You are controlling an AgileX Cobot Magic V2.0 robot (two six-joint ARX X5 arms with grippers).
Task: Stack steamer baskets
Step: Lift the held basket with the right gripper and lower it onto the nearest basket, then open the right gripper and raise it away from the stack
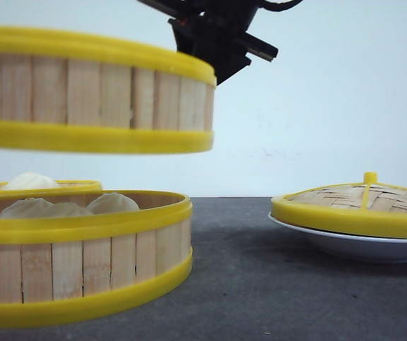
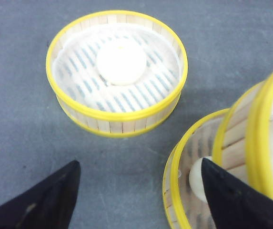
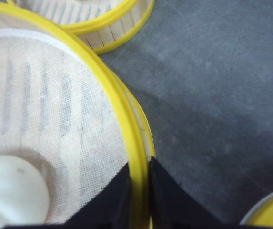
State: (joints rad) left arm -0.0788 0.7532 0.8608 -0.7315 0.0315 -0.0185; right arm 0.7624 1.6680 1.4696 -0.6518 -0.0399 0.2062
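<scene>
The right gripper (image 3: 138, 191) jaws pinch the rim of the raised basket (image 1: 93, 92), hanging directly above the bun-filled basket (image 1: 82, 256), while the left gripper (image 2: 141, 191) jaws gape wide.

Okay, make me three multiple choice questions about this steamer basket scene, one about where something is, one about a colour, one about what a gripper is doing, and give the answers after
1. Where is the woven lid?
A. On the white plate
B. On the lifted basket
C. Flat on the table

2. What colour are the bands on the baskets' rims?
A. Green
B. Yellow
C. Red

3. What is the right gripper doing?
A. Hanging open over the plate
B. Pinching the rim of the raised basket
C. Holding a bun

Answers:
1 A, the front view shows the lid sitting on the plate at the right.
2 B, every basket, such as the lower basket, carries yellow bands at top and bottom.
3 B, the right wrist view shows its fingers closed on either side of the yellow rim, and the front view shows that basket off the table.
</scene>
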